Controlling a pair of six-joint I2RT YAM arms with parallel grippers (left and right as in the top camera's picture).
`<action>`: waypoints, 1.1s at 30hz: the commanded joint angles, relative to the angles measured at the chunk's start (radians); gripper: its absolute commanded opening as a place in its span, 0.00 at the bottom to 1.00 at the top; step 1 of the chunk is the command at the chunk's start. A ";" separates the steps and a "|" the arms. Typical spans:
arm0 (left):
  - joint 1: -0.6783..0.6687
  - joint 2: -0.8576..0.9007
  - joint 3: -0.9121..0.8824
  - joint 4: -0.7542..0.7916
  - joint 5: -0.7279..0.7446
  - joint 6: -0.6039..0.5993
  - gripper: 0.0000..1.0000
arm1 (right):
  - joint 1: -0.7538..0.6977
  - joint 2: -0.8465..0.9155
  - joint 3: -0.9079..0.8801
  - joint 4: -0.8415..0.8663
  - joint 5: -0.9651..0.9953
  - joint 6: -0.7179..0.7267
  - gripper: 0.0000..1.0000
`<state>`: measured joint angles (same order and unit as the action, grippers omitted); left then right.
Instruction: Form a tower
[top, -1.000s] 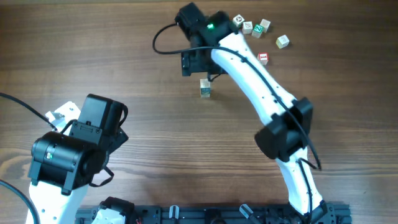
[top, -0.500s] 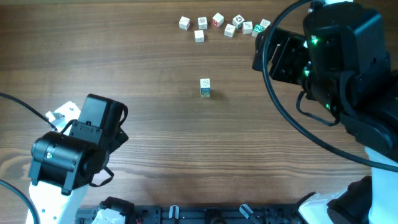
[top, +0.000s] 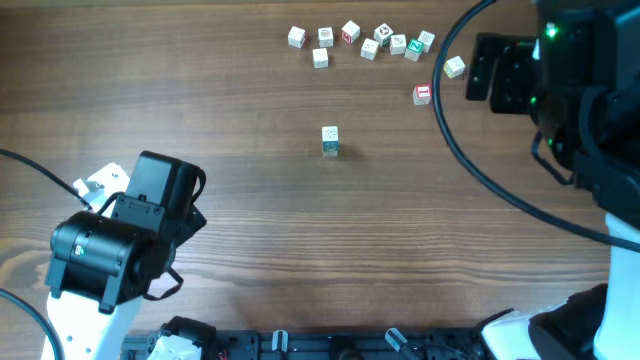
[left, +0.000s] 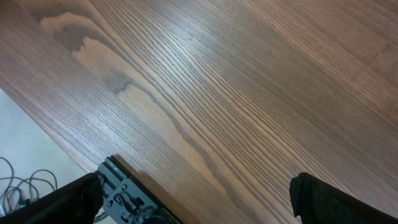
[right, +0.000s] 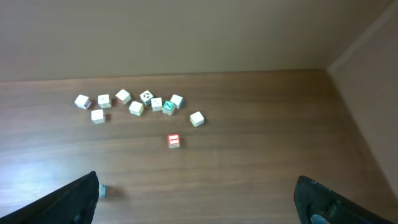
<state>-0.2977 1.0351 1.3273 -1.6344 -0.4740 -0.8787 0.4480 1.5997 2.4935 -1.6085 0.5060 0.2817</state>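
The tower (top: 330, 141) is a short stack of two tiny cubes, a pale one on one with a blue-green side, standing alone mid-table. In the right wrist view only a blue-green sliver of the tower (right: 102, 191) shows beside the left finger. My right gripper (right: 196, 182) is open and holds nothing, raised at the far right (top: 482, 72), well away from the tower. At the table's near left corner my left gripper (left: 196, 183) is also open, with nothing between its fingers, over bare wood.
Several loose cubes (top: 369, 49) lie in a row along the far edge. A red-faced cube (top: 422, 94) and a pale one (top: 454, 67) sit closer to my right gripper. The left arm (top: 125, 240) fills the near left corner, by the table edge (left: 93, 158).
My right arm has pulled back from just above the tower to the far right of the table. The tower stands untouched. The left arm has not moved.
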 joint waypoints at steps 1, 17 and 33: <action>0.005 -0.004 0.000 0.000 -0.002 -0.019 1.00 | -0.015 0.005 -0.002 0.000 0.006 -0.026 1.00; 0.005 -0.004 0.000 0.000 -0.002 -0.019 1.00 | -0.286 -0.134 -0.002 0.057 -0.141 -0.073 1.00; 0.005 -0.004 0.000 0.000 -0.002 -0.019 1.00 | -0.424 -0.407 -0.002 0.001 -0.408 -0.069 1.00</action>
<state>-0.2977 1.0351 1.3273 -1.6344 -0.4740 -0.8787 0.0658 1.2060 2.4916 -1.6089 0.1810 0.2214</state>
